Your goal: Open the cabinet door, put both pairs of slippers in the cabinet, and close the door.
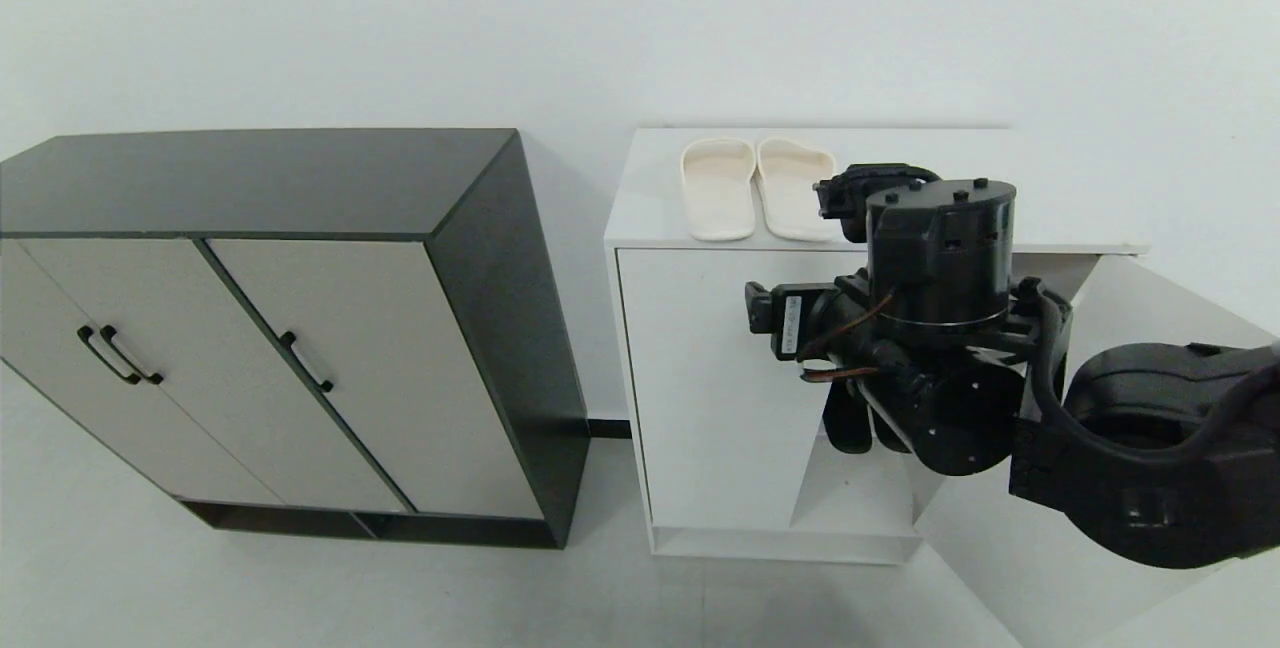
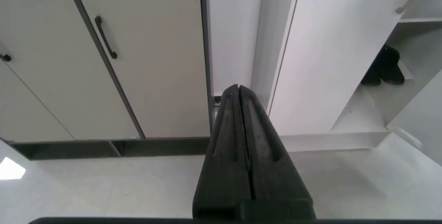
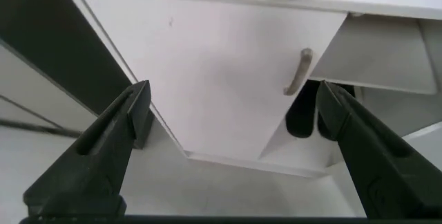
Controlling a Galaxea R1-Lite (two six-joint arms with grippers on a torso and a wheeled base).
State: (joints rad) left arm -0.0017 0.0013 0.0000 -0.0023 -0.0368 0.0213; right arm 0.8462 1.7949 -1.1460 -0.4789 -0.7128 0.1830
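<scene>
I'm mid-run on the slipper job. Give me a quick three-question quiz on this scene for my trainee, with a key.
1. True or false: the black slippers sit inside the white cabinet, whose door stands open.
2. Where does the cream pair lie relative to the white cabinet? A) on top of it B) inside it C) under it
3. Fill in: of the left gripper and the right gripper, the open one is the ___.

Key: 1 true; 2 A; 3 right.
</scene>
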